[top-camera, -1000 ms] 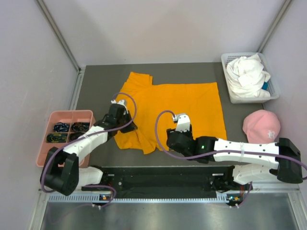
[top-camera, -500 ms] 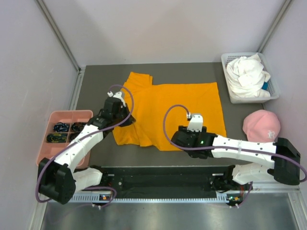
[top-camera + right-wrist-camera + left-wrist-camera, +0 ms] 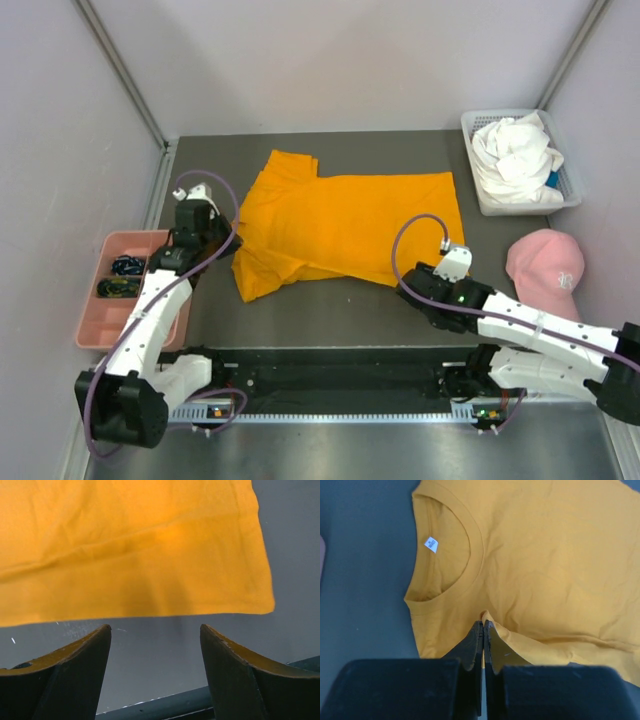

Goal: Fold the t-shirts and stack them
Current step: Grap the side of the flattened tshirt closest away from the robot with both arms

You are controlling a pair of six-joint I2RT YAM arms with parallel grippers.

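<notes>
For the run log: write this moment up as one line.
left pincer: shut on plain orange cotton t-shirt | right pincer: open, empty, beside hem | white cotton t-shirt: crumpled in white plastic basket | fold: unfinished

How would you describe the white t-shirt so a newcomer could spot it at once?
Look to the far right corner of the dark table, where a pale plastic basket sits. The white t-shirt is bunched up inside it. Unlike the orange t-shirt spread out mid-table and the pink cap just nearer, it is white and crumpled.
</notes>
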